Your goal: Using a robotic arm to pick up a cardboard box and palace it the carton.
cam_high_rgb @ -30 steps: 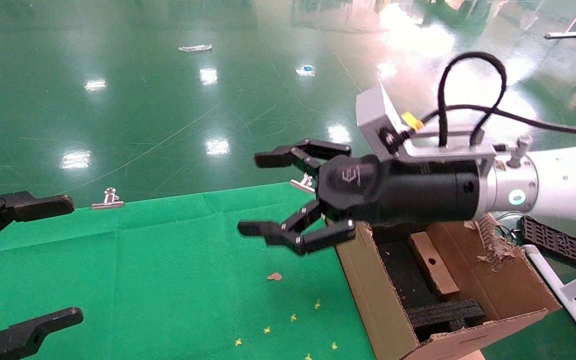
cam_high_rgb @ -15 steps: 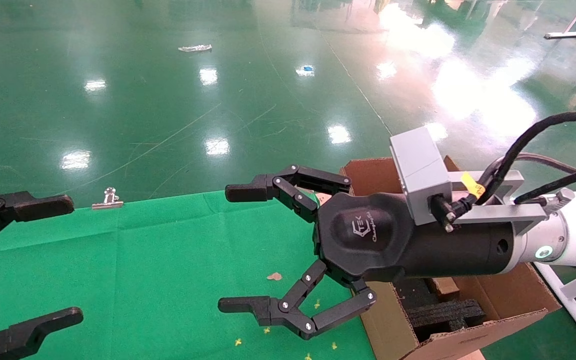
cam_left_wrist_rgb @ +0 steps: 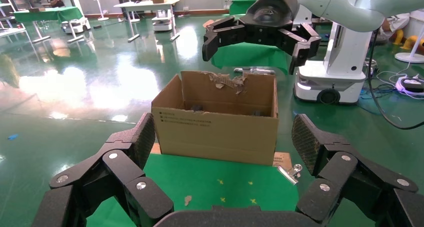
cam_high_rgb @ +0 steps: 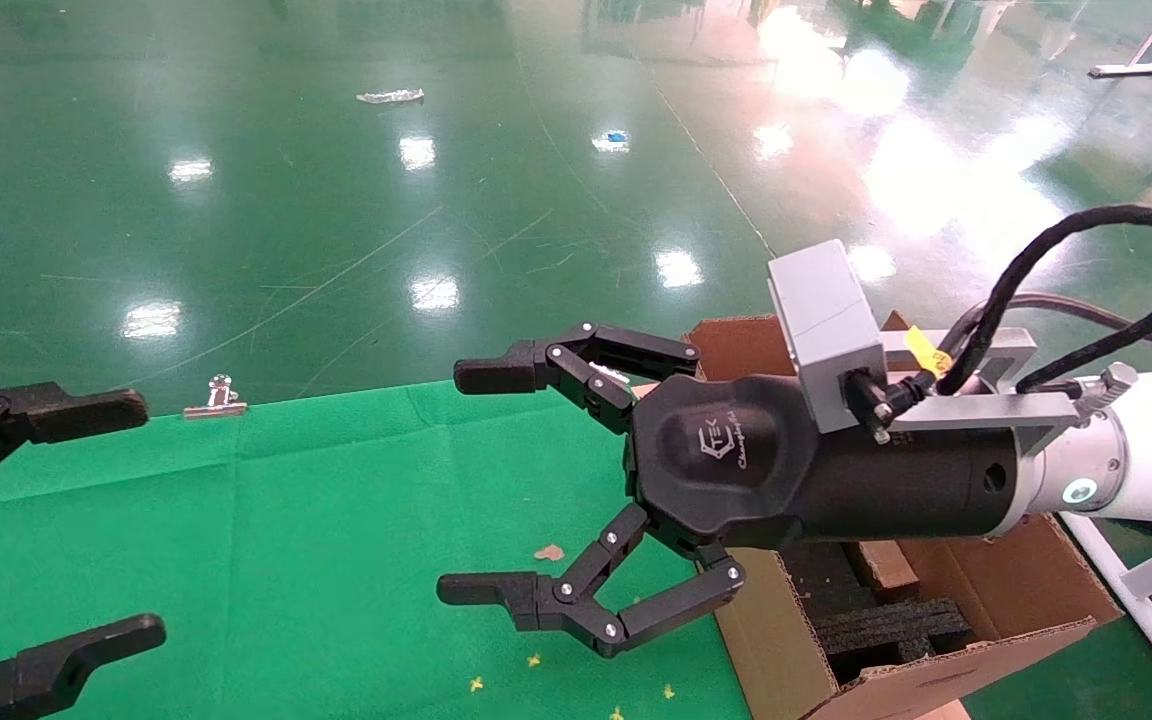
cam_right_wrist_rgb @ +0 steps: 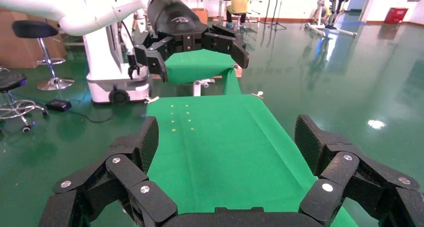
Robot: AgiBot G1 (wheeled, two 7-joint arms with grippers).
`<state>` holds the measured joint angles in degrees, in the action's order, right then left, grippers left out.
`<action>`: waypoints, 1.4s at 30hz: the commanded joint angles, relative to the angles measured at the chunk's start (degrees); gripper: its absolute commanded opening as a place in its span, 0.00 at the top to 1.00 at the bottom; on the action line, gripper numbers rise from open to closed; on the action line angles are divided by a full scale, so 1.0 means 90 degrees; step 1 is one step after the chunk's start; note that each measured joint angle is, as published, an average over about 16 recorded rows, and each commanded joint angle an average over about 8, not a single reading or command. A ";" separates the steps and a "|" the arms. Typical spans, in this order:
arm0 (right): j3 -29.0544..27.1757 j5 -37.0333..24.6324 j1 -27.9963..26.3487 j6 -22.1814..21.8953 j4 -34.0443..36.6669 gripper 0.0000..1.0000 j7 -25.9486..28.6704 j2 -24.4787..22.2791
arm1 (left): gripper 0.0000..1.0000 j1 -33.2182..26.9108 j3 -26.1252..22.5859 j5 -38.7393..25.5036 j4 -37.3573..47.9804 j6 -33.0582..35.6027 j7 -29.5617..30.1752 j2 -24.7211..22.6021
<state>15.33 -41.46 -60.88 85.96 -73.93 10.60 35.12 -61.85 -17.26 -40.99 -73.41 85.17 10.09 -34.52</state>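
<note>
My right gripper (cam_high_rgb: pixel 471 482), on the white-sleeved robotic arm (cam_high_rgb: pixel 1151 460), is open and empty. It hovers over the green cloth (cam_high_rgb: pixel 316 520), just left of the carton (cam_high_rgb: pixel 936 680). The carton is a large tan box with black foam inserts (cam_high_rgb: pixel 886 630) at the table's right end. The cardboard box (cam_high_rgb: pixel 881 565) lies inside it, only one reddish-brown end showing below the gripper body. The left wrist view shows the carton (cam_left_wrist_rgb: pixel 215 132) with the right gripper (cam_left_wrist_rgb: pixel 260 37) above it. My left gripper (cam_high_rgb: pixel 151 518) is open and empty at the table's left end.
Binder clips (cam_high_rgb: pixel 218 398) hold the cloth at its far edge, one near the carton (cam_left_wrist_rgb: pixel 290 172). A cardboard scrap (cam_high_rgb: pixel 548 552) and small yellow marks (cam_high_rgb: pixel 534 660) lie on the cloth. A white frame (cam_high_rgb: pixel 1136 590) stands right of the carton. The green floor lies beyond.
My right gripper has risen and come nearer from above the carton, rolled, and kept its jaws open. Its body now hides most of the cardboard box. The left gripper has not moved.
</note>
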 commanded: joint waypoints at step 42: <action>0.0103 -0.0055 -0.0100 -0.0042 0.0056 0.00 0.0031 -0.0016 | 0.00 0.0000 0.0000 0.0000 0.0000 0.0001 0.0000 0.0000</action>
<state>16.26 -41.95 -61.77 85.59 -73.43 10.88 34.98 -61.85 -17.26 -41.00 -73.41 85.18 10.09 -34.52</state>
